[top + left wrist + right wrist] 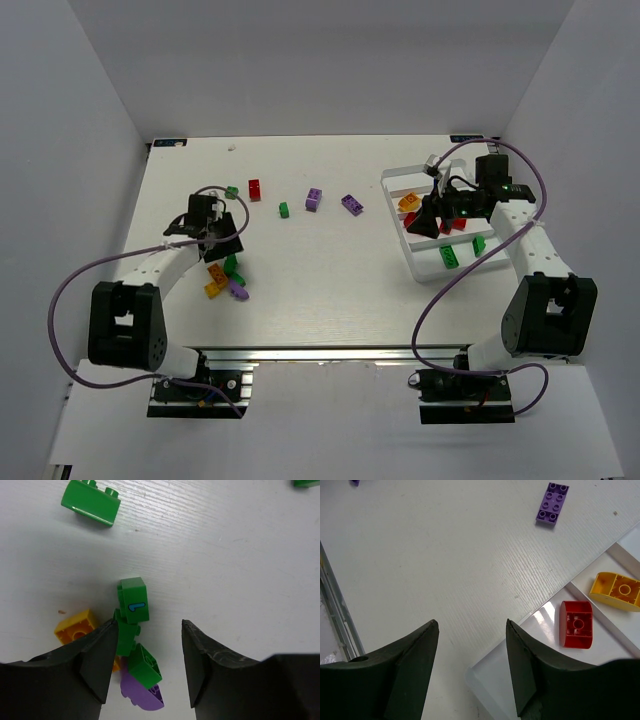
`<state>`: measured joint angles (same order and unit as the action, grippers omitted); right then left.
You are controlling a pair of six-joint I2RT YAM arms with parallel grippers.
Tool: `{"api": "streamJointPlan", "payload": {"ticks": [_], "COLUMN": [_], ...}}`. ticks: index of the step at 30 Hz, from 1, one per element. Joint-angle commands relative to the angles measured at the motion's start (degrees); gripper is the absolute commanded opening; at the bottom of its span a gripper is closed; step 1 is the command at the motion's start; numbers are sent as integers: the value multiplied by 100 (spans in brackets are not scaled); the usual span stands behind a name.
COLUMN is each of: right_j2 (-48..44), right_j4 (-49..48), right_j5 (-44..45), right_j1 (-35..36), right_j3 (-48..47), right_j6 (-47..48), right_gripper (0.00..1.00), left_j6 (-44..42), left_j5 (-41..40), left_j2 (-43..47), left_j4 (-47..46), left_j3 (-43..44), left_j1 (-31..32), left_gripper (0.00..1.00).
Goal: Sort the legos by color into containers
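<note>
My left gripper (222, 245) (150, 625) hangs open over a small heap of legos at the table's left. A green brick with a blue mark (133, 601) and another green brick (145, 666) lie by its left finger; the right finger is clear of them. A purple rounded piece (142, 695) and a yellow brick (76, 626) sit beside them. My right gripper (425, 222) (471, 622) is open and empty above the near-left corner of the white tray (415, 262) (485, 680). A red piece (576, 624) and a yellow piece (615, 590) lie in neighbouring containers.
Loose on the table's middle are a red brick (254, 189), green bricks (232, 191) (284, 210) and purple bricks (313, 199) (351, 204). Two green bricks (449, 256) (479, 243) lie in the tray's nearest compartment. White walls enclose the table on three sides.
</note>
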<state>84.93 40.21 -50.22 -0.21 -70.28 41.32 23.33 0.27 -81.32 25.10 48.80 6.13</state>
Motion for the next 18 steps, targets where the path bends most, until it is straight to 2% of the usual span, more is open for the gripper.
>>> {"api": "streamJointPlan", "payload": {"ticks": [1,10,18], "right_j2": [-46,-11,-11], "right_j4": [31,40,31], "right_j5": [-41,-76,-76], "right_j1": [12,12,12], "right_j3": [58,32,6], "right_j6": [8,-27,-54], "right_gripper": [62,62,62], "left_j6": [-171,-312,-268], "left_j5": [-518,-862,-669], "left_j2": [-165,-815,-1105], "left_j4": [3,-58,-277], "left_j3": [235,499,438], "left_j1": [46,55,116], "left_gripper": [63,61,50]}}
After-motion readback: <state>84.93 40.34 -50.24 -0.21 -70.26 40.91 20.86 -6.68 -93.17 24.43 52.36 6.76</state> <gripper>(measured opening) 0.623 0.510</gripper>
